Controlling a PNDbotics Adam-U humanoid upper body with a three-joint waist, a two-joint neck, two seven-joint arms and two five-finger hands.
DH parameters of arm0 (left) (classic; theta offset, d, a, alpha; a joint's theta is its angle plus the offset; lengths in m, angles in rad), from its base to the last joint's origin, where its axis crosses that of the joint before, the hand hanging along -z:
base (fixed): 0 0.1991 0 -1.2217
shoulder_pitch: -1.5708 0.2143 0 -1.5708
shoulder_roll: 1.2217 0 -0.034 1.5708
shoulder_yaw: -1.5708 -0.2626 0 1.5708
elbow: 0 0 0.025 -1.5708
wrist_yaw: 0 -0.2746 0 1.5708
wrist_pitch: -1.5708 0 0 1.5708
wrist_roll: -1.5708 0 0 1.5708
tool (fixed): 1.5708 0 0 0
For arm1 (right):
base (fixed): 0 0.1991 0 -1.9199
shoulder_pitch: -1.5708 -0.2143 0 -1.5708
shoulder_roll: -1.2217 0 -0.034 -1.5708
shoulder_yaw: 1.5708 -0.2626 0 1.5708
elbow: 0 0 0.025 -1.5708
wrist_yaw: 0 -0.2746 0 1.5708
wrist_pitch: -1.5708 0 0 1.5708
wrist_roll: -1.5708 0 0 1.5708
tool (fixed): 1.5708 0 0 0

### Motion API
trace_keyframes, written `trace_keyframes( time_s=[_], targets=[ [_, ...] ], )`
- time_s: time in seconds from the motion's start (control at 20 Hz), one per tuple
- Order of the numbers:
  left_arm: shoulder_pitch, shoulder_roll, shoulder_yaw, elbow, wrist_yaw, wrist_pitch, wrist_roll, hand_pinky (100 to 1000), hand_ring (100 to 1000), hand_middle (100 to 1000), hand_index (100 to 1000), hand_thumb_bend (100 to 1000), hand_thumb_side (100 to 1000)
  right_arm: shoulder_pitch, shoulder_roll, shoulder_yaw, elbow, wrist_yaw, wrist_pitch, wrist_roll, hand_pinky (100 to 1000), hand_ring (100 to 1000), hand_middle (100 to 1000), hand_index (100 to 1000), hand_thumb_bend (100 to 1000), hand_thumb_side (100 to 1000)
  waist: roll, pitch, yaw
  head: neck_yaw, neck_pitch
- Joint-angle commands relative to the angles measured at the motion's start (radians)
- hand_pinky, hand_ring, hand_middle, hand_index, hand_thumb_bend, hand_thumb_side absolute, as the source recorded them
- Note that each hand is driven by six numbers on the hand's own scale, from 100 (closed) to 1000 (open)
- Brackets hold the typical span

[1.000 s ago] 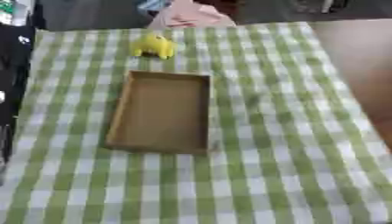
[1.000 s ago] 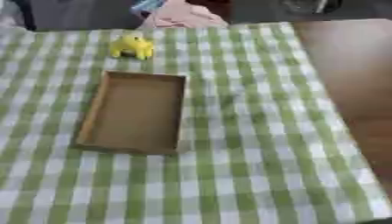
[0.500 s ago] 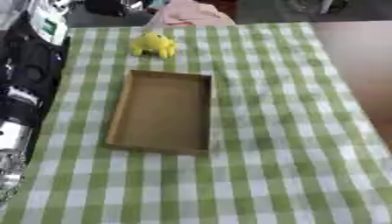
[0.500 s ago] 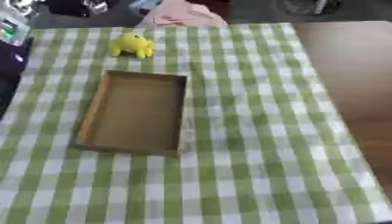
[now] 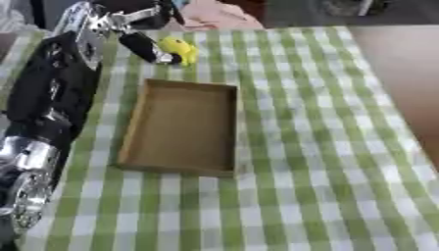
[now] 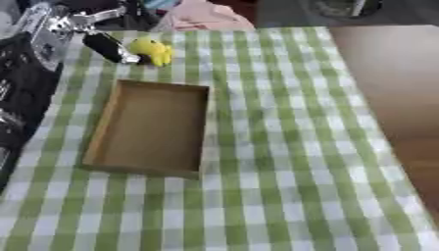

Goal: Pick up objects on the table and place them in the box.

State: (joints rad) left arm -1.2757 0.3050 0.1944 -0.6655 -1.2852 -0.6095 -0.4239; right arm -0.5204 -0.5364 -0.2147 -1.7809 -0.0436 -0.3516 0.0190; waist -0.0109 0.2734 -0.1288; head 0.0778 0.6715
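A green checked cloth (image 5: 326,147) covers the table. The left hand (image 5: 141,45) reaches in, fingers extended, apparently touching the yellow toy (image 5: 178,49) beyond the empty box (image 5: 182,126). It should curl around the toy before lifting.

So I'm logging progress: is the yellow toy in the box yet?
No, the yellow toy lies on the cloth beyond the box, which holds nothing, with the left hand at the toy.
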Motion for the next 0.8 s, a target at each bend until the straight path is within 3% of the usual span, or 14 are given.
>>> trace_keyframes(
  time_s=[0.05,0.1,0.45,0.8],
  targets=[
    [-0.036,0.005,0.015,-0.005,-0.054,-0.010,0.011,656,812,819,841,452,165,-0.017,-0.015,-0.005,-0.008,-0.006,0.000,0.008,707,673,559,849,100,598,-0.003,-0.016,-0.003,0.004,-0.014],
    [-0.038,0.005,0.018,-0.006,-0.064,-0.004,0.014,660,815,824,842,451,100,-0.017,-0.014,-0.004,-0.008,-0.006,0.000,0.009,706,674,559,849,100,598,-0.002,-0.015,-0.004,0.005,-0.015],
    [-0.052,0.001,0.025,-0.020,-0.144,0.047,0.053,697,834,852,853,504,100,-0.016,-0.007,-0.004,-0.009,-0.008,0.005,0.016,705,672,557,850,100,599,0.004,-0.009,-0.011,0.007,-0.023],
    [-0.071,-0.002,0.041,-0.025,-0.206,0.123,0.102,712,855,887,889,464,100,-0.016,-0.002,-0.003,-0.010,-0.010,0.008,0.026,704,672,554,850,100,600,0.011,0.005,-0.020,0.010,-0.029]
  ],
)
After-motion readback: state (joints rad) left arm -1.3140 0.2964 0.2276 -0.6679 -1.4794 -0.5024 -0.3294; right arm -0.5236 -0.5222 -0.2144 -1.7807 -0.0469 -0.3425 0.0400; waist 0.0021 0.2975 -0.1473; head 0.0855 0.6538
